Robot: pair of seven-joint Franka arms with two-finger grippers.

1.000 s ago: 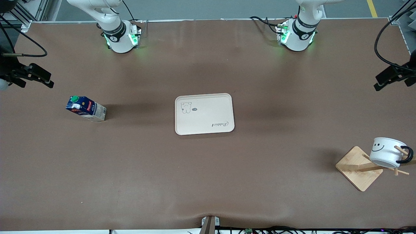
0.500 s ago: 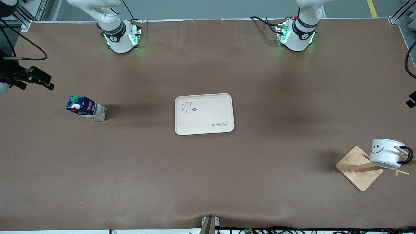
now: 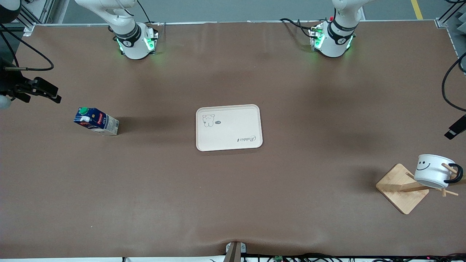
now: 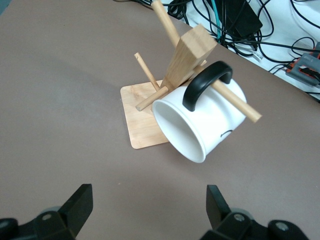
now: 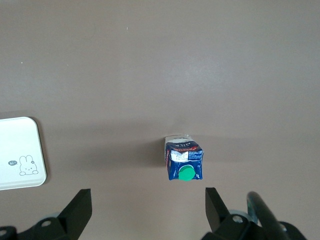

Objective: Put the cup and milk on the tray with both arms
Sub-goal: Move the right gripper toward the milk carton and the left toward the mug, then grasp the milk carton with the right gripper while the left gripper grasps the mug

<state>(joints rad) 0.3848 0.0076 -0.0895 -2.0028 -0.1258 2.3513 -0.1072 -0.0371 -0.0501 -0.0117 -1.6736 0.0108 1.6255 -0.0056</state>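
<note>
Both sets of jaws stand wide and empty. Our right gripper (image 5: 145, 212) hangs over the table at the right arm's end, above the upright milk (image 3: 96, 121). Our left gripper (image 4: 150, 212) looks down on the cup (image 4: 202, 122), which hangs by its handle from a peg of the wooden stand (image 3: 402, 188).

On the front view's clock face the milk sits at nine, the cup near four, the empty tray (image 3: 229, 127) at centre.

We judge the cup could snag on its peg and drag the stand over, and a high pinch could topple the milk.

In the front view the left gripper is largely cut off at the edge.
</note>
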